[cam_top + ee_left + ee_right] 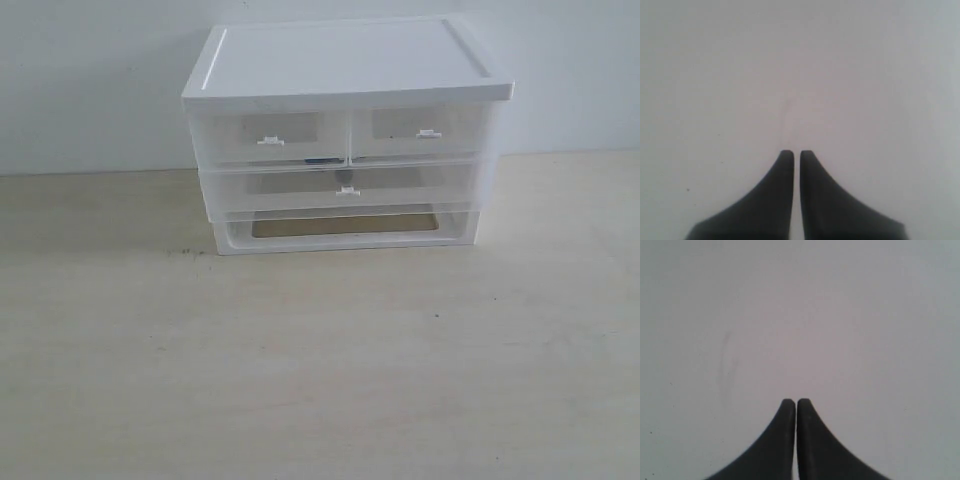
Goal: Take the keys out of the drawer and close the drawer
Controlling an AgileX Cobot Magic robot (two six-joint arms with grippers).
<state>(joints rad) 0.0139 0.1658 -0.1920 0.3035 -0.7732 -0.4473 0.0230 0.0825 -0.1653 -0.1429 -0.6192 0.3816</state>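
My left tool and right tool are pinched closed on nothing, held clear of the drawer, which sits pushed in; opening it comes first, I judge.

Soft even light, slightly blurry views

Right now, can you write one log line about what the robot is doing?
drawer: closed | keys: not plainly visible | left gripper: shut, empty | right gripper: shut, empty
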